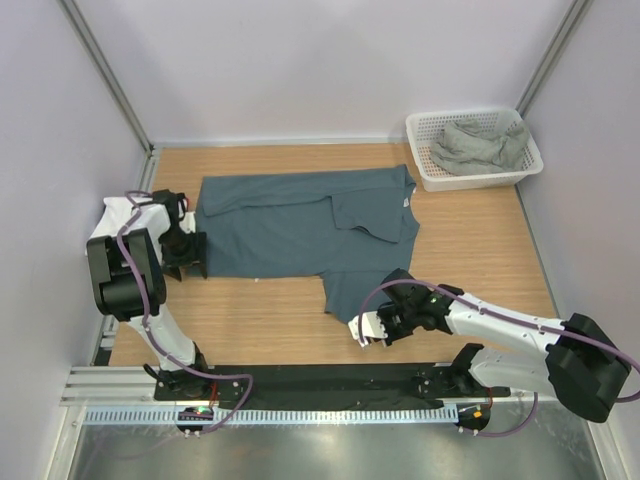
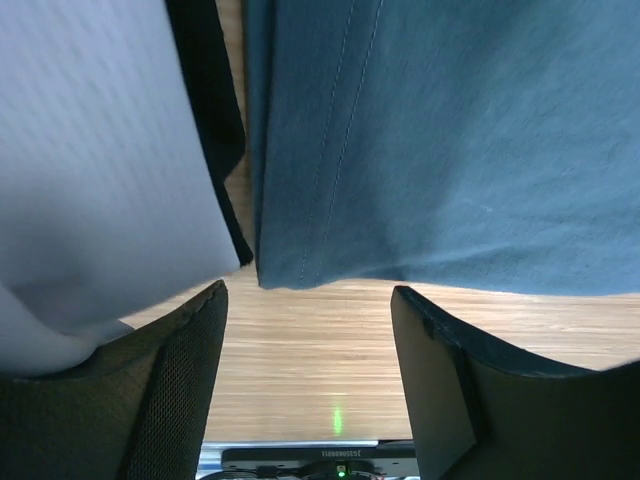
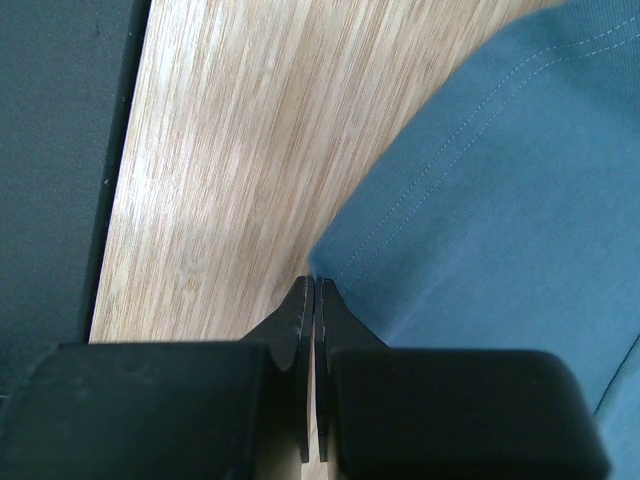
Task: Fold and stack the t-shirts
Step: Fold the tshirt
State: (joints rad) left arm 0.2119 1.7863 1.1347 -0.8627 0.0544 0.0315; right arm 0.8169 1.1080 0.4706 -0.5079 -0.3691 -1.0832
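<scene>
A slate-blue t-shirt lies spread on the wooden table, its right part folded over, with a flap hanging down toward the front. My left gripper is open and empty at the shirt's left edge. In the left wrist view the shirt's hem corner lies just beyond the open gripper. My right gripper is shut, with its tips touching the shirt's front corner. No cloth shows between the jaws. A grey-green t-shirt lies crumpled in the basket. The white and black shirts are at the table's left edge, beside my left gripper.
A white mesh basket stands at the back right corner. Pale walls close the table at the left, back and right. A black rail runs along the near edge, and it also shows in the right wrist view.
</scene>
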